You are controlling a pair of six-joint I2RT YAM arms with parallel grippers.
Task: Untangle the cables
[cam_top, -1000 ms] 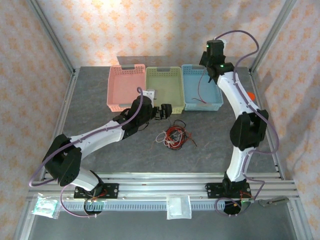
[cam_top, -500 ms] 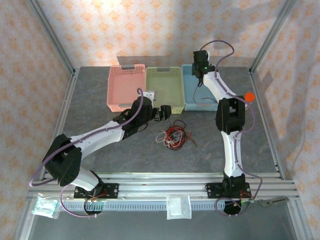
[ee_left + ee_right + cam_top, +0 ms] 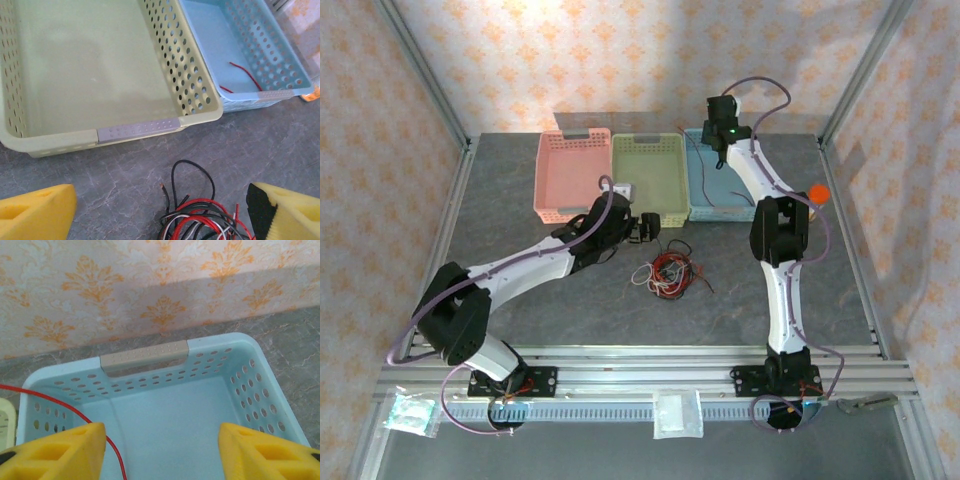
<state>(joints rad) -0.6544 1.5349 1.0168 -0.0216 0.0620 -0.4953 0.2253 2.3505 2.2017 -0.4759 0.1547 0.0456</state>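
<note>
Tool on right arm (image 3: pixel 161 440) has opened over basket (image 3: pixel 145 355), beside red cable (image 3: pixel 60 404).

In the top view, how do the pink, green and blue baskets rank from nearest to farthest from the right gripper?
1. blue basket, under the right gripper
2. green basket, middle of the row
3. pink basket, left end

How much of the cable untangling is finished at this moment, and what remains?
Done: one red cable lies in the blue basket, with the open right gripper above it. In hand: nothing is gripped; the open left gripper hovers over the tangle. Left: red, black and white cables there are tangled together on the table, and the green basket is empty. Most of the job remains.
</note>
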